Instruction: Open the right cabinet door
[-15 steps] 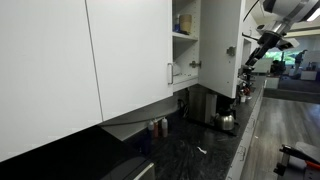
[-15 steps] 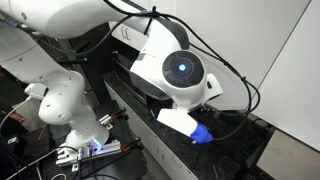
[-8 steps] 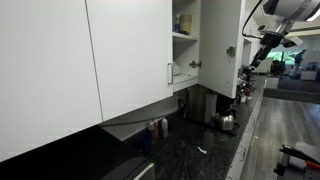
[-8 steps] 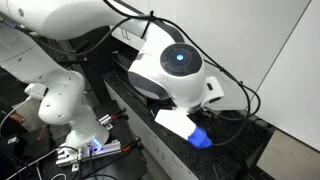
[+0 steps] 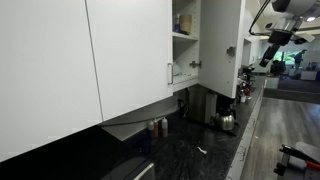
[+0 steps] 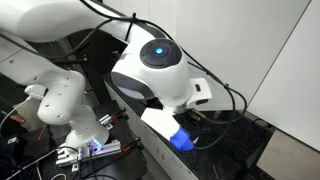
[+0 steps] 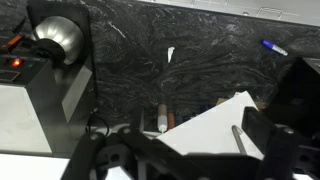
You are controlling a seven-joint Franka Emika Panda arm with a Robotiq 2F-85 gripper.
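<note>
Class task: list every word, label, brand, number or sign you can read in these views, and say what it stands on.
No text can be read in any view.
The right cabinet door is plain white, with no lettering.
The small containers under the cabinets are too small and blurred to read.
The robot arm shows only a blue light, no marking.

Kitchen, probably inside lab or office building. White flat-panel wall cabinets (image 5: 130, 50) with short silver bar handles. Right cabinet door (image 5: 222, 35) stands open, stocked shelves (image 5: 185, 30) showing beside it. Black veined stone countertop (image 5: 195, 152) runs below. On it: steel kettle (image 5: 227, 121), boxy metal appliance (image 5: 203, 104), small bottles (image 5: 157, 127) against wall, blue pen (image 7: 274, 47). Grey wood-look floor (image 5: 290, 115). White robot arm (image 6: 150, 70), loose black cables (image 6: 240, 100) and lit electronics (image 6: 85, 150) suggest research use.
</note>
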